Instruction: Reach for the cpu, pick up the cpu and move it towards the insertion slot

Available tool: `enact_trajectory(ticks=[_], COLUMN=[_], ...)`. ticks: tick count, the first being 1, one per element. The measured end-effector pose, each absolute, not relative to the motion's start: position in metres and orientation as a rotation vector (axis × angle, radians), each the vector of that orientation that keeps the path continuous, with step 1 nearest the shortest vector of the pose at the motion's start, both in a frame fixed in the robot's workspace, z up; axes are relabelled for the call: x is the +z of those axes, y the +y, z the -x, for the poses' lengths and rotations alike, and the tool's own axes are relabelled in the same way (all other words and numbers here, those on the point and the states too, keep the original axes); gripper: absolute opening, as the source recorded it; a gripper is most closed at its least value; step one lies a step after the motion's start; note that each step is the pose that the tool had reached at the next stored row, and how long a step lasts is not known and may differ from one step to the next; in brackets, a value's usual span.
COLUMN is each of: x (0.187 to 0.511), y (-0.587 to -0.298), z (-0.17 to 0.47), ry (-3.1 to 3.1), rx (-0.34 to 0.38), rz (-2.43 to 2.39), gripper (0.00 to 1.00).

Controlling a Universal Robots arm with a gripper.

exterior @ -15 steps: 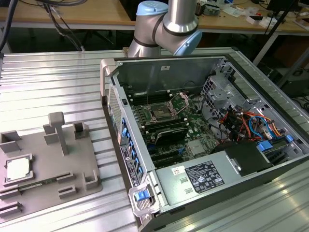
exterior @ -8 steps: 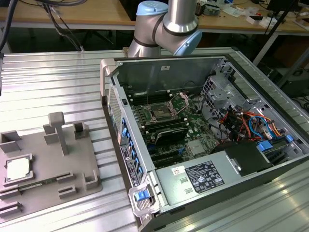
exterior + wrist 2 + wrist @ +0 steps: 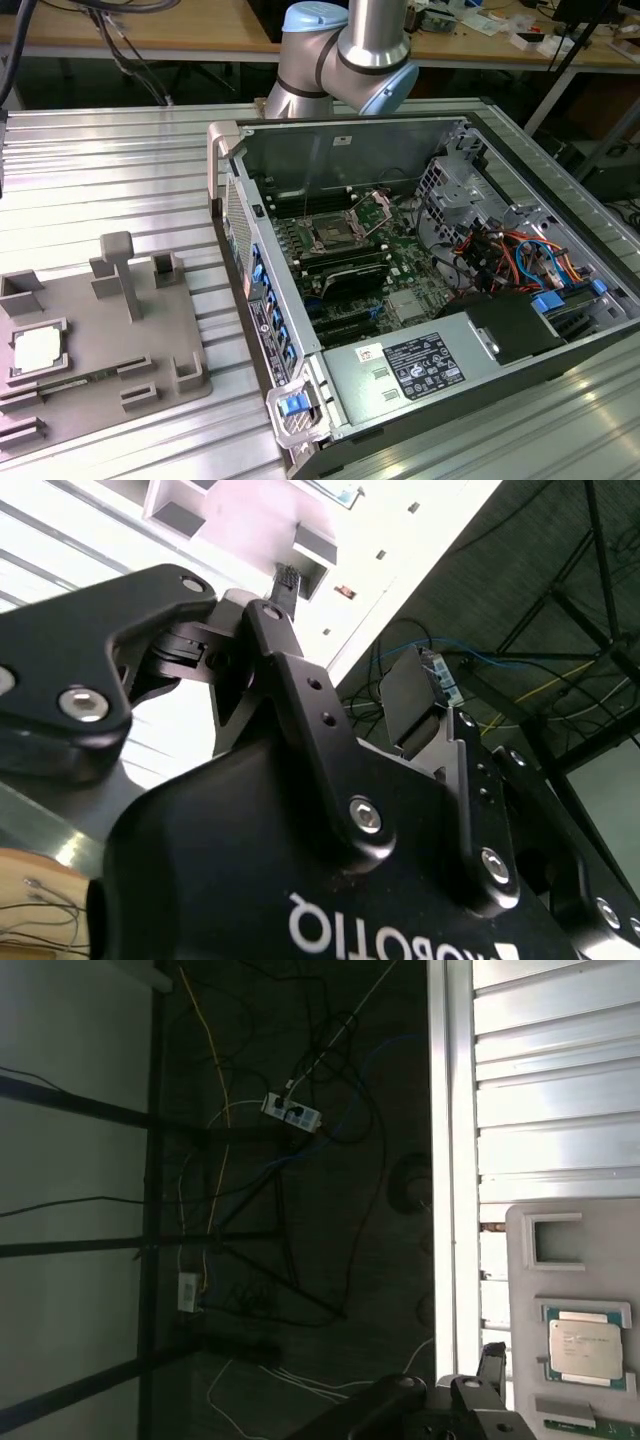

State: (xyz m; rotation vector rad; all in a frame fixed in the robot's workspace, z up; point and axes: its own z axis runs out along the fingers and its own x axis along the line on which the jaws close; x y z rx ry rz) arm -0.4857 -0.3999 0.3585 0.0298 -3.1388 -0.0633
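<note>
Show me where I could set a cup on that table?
Bare ribbed table lies beyond the grey tray, beside the computer case; more at the exterior view's lower right. Crowded: the tray, with the cpu, and inside the case.

Metal-topped cpu [image 3: 37,350], matt plastic tray [image 3: 100,335]

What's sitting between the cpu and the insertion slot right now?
In the exterior view, from the cpu to the insertion slot: upright posts of the grey tray, ribbed metal table, then the computer case's side wall.
</note>
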Motion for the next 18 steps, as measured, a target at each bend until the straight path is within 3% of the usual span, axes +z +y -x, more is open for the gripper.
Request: enact_trajectory(ticks=[18], x=[0.316], y=[-0.412], z=[0.485], ry=[-3.136], rx=[-0.062], rz=[-0.031], gripper=[0.6])
